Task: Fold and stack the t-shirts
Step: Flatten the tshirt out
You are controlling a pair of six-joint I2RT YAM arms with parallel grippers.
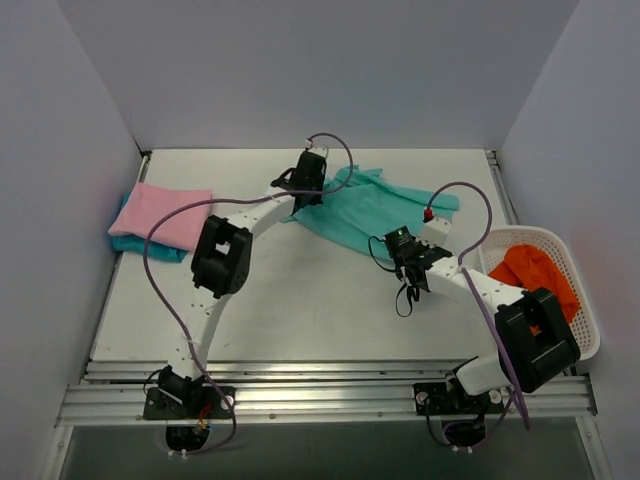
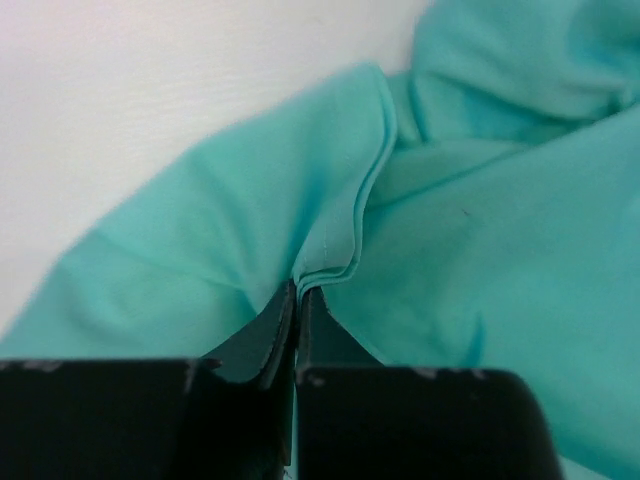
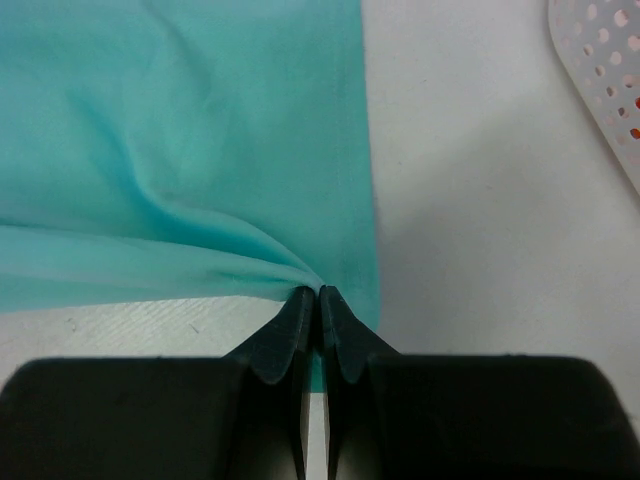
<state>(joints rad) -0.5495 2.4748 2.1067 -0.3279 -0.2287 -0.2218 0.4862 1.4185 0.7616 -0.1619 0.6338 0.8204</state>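
Two claws are clamped on one garment: the mint-teal t-shirt, which lies bunched at the far middle of the counter. The left claw has its jaws together on a doubled hem at the shirt's far-left edge. The right claw has its jaws together on a corner at the near-right edge, beside bare counter. The shirt spans the two grip points, with its long axis running diagonally from far left to near right.

Judgement: the coming move turns on that span. Drawing the claws apart along it would tension and flatten the fabric.

The folded pink t-shirt rests on the darker turquoise t-shirt at the far left, nearer the left arm.

Limits:
- Sleeves and collar cannot be told apart in the bunched fabric.
- The turquoise shirt is mostly covered.
- The overhead view hides both sets of fingertips.
- The orange item in the white basket cannot be identified.
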